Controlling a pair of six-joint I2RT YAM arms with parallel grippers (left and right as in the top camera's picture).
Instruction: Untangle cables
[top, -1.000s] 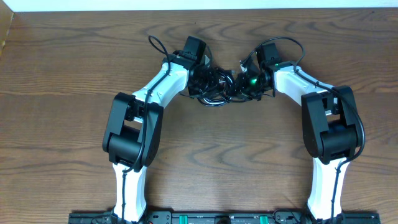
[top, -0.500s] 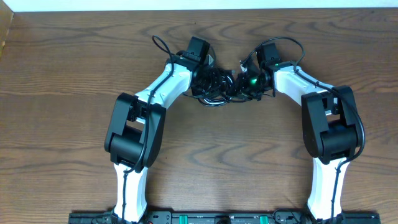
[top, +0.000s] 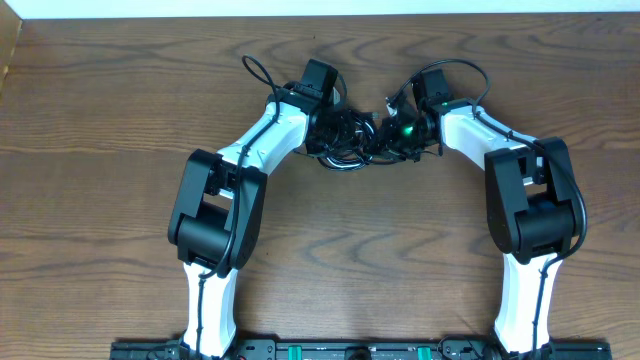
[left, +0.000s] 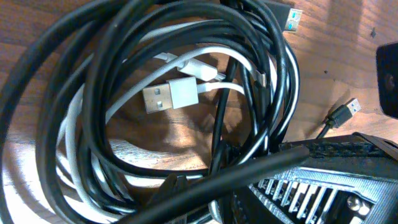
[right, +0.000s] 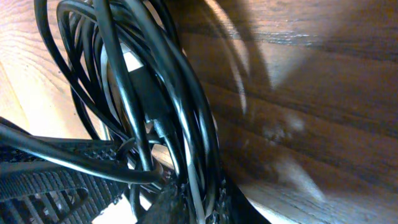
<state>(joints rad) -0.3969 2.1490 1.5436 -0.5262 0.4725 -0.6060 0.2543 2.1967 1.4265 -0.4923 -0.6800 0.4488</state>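
The tangle of thin, glossy black cables, threaded with a shorter white USB cable, is lying at twelve o'clock on the brown wood-grain surface, between both wrists. The left pincer is sitting nearly closed, apparently pinching one black strand at the coil's left edge. The right pincer is squeezing several black strands together. To do this well, the arms should be drawing apart slowly toward nine and three o'clock, staying low and making sure the white plug is slipping through its loop rather than cinching a knot.
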